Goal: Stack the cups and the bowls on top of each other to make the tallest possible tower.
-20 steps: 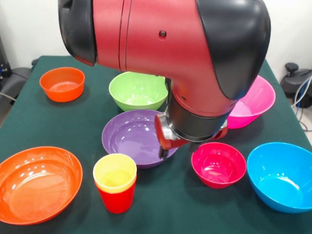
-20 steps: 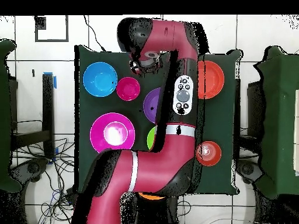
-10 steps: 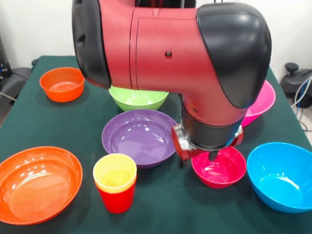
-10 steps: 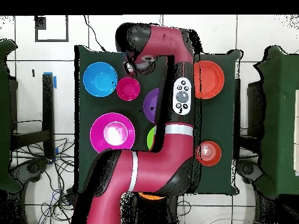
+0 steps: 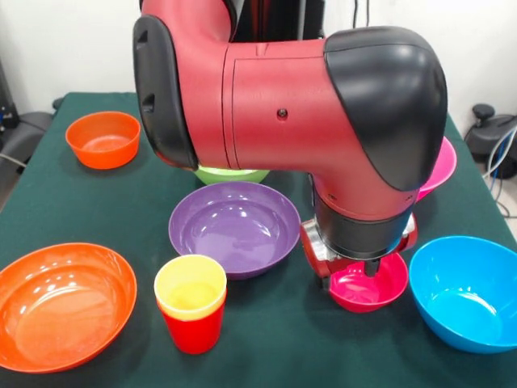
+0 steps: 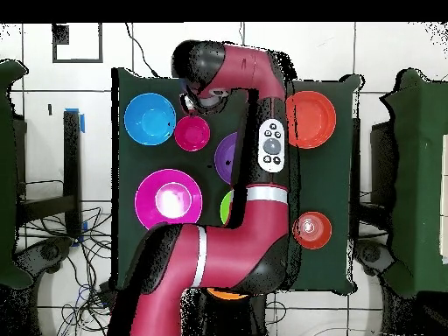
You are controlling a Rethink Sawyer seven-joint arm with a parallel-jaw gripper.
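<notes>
A yellow cup nested inside a red cup (image 5: 191, 311) stands near the front edge of the table. My gripper (image 5: 351, 275) is open and hangs low over the near-left rim of the small crimson-pink bowl (image 5: 371, 289), holding nothing. From above, the gripper (image 6: 197, 103) sits beside that bowl (image 6: 192, 133). The purple bowl (image 5: 234, 226) lies just left of it. Only a strip of the green bowl (image 5: 230, 174) shows behind my arm. The blue bowl (image 5: 464, 291) is at the right. No stack of bowls is in view.
A large orange-red bowl (image 5: 60, 303) sits front left and a small orange bowl (image 5: 102, 139) back left. The big magenta bowl (image 5: 439, 166) peeks out behind my arm at the right. My arm covers much of the table's middle in the overhead view.
My gripper has swung from the purple bowl's rim rightward in the front view to the crimson-pink bowl and has come lower. No bowl or cup has moved.
</notes>
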